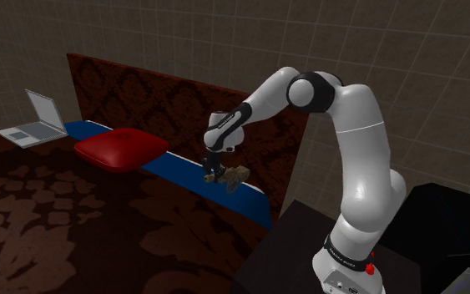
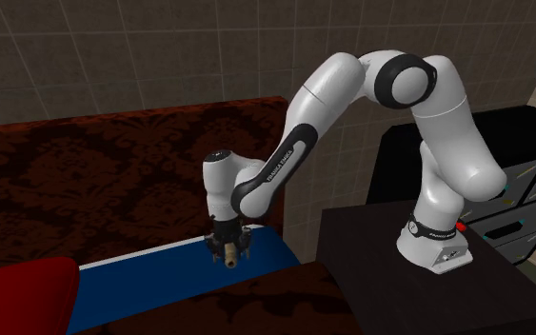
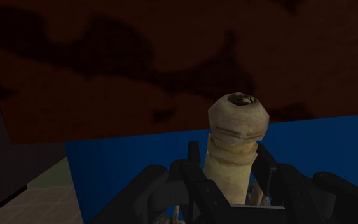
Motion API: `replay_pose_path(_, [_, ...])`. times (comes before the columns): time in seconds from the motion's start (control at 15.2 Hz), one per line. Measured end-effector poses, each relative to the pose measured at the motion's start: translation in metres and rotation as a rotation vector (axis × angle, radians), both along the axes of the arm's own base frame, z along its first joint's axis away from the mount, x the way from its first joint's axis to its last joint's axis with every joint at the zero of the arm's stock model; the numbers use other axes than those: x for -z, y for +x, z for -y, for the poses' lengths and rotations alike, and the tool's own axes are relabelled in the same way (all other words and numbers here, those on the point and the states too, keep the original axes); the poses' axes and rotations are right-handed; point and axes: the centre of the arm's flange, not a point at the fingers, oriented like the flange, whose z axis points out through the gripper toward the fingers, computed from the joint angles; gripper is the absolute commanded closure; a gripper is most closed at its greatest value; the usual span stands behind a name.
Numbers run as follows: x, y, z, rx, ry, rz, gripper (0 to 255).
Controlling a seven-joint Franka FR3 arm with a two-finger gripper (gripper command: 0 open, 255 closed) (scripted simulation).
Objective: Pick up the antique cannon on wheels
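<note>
The cannon [image 1: 231, 176] is a small tan piece with a pale barrel and wheels, over the blue strip [image 1: 174, 171] at the head of the bed. My black gripper [image 1: 214, 169] points down and is shut on it. The second exterior view has the gripper [image 2: 226, 244] clasping the cannon [image 2: 228, 256] right at the blue strip [image 2: 151, 276]; I cannot tell whether the wheels still touch it. In the wrist view the barrel [image 3: 235, 149] stands out between the fingers, muzzle away from the hand, with the gripper [image 3: 231, 194] closed around its base.
A red cushion [image 1: 121, 149] lies on the blue strip toward the shoulder view's left, with an open laptop [image 1: 35, 122] beyond it. A dark patterned headboard [image 1: 166, 93] rises behind. A dark cabinet [image 2: 427, 285] carries the arm's base beside the bed.
</note>
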Motion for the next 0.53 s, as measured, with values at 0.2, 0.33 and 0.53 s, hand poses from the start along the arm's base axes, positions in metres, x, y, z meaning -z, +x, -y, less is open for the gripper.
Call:
replay_pose_path(0.2, [-0.016,0.000,-0.001,0.000,0.000,0.000,255])
replay_pose_path(0.33, [-0.027,0.000,-0.001,0.000,0.001,-0.001,255])
replay_pose_path(0.53, [-0.040,0.000,-0.001,-0.001,0.001,-0.001,255])
